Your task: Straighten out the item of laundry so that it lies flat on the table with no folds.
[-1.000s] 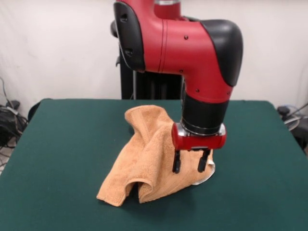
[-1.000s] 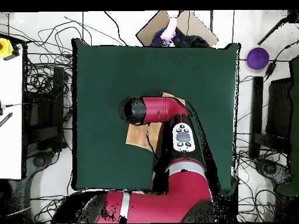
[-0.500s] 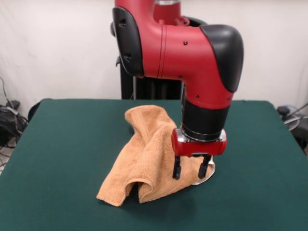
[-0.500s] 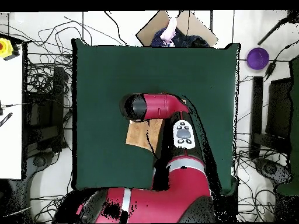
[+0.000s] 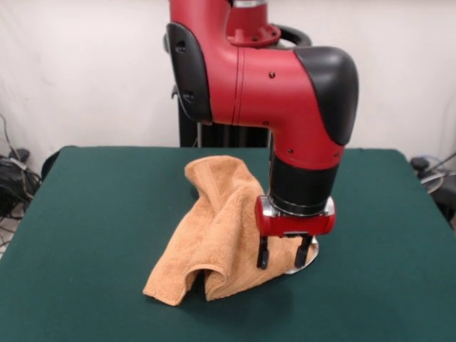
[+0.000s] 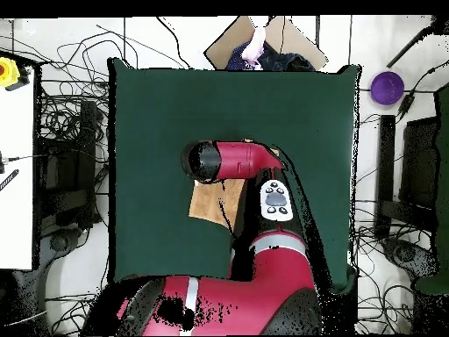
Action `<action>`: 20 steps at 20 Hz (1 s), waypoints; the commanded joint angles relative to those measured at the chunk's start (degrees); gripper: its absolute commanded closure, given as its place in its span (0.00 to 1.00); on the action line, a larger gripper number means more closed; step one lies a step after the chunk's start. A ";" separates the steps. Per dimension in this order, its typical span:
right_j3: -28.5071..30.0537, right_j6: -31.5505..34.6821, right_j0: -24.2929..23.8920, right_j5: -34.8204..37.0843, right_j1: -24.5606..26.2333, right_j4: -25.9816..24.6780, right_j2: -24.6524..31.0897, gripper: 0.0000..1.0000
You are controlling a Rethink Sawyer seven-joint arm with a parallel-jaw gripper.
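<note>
We see the gripper (image 5: 284, 254), fingers spread, over the right edge of the crumpled towel (image 5: 217, 231) mid-table (image 5: 85, 214) (still humped), and closing there may catch several layers, dragging the folds along.

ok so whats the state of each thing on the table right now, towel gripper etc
towel: crumpled and folded, one part humped up, not flat
gripper: open, fingers pointing down over the towel's edge, nothing held
arm: reaching out over the towel, hiding most of it from above
table: green top, towel sits near the middle
</note>
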 commanded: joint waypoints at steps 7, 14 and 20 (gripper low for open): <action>0.46 10.28 -1.02 10.98 -0.32 4.92 -0.44 0.00; 3.26 10.19 -1.02 13.02 -2.56 4.57 -1.35 0.00; 3.48 10.41 -1.10 13.33 -2.72 3.99 -1.29 0.00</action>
